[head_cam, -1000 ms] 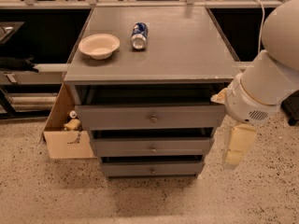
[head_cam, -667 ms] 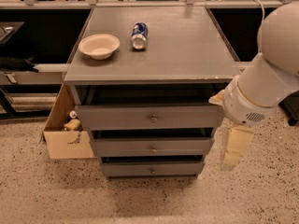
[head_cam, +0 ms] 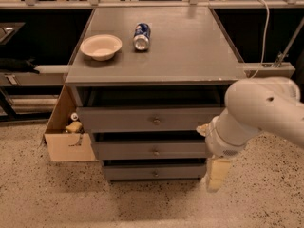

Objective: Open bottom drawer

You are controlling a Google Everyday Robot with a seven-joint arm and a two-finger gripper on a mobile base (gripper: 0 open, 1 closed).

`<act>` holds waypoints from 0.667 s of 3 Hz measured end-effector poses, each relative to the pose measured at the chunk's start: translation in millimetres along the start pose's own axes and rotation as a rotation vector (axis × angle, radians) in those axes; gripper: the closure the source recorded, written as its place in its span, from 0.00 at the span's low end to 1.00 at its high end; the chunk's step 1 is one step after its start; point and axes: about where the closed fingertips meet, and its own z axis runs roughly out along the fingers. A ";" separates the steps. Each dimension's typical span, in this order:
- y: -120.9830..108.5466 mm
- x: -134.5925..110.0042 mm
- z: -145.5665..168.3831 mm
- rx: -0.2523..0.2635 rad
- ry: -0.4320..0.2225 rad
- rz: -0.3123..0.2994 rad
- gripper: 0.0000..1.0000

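Camera view is taken from in front of and above a grey cabinet (head_cam: 156, 56) that stands on a speckled floor (head_cam: 47, 194). Three drawers are stacked in its front. The bottom drawer (head_cam: 137, 173) is found lowest of the three, just above the floor, under the middle drawer (head_cam: 133, 151) and the taller top drawer (head_cam: 123, 120). Its slim flat front is turned toward the camera, and its long axis is laid level, running from left to right across the cabinet. A small round knob (head_cam: 155, 173) is set at the middle of that front. A dark band is seen between its front and the middle drawer's front.

The gripper (head_cam: 216, 175) is held at the right end of the bottom drawer, by the cabinet's front right corner, and is pointed down toward the floor. It is carried by a bulky white arm (head_cam: 256, 113) that enters from the right edge. The gripper is kept well apart from the knob. It is open.

On the cabinet's top a pale bowl (head_cam: 100, 46) is placed upright near the front left, and a blue can (head_cam: 142, 35) is laid on its side just beside it, to the right. An open cardboard box (head_cam: 69, 146) is set on the floor against the cabinet's left side, with small items inside.
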 end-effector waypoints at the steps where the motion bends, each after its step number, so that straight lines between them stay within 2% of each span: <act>1: 5.0 10.7 86.4 -0.033 0.005 -0.050 0.00; 2: 10.6 25.5 158.8 -0.100 -0.002 -0.024 0.00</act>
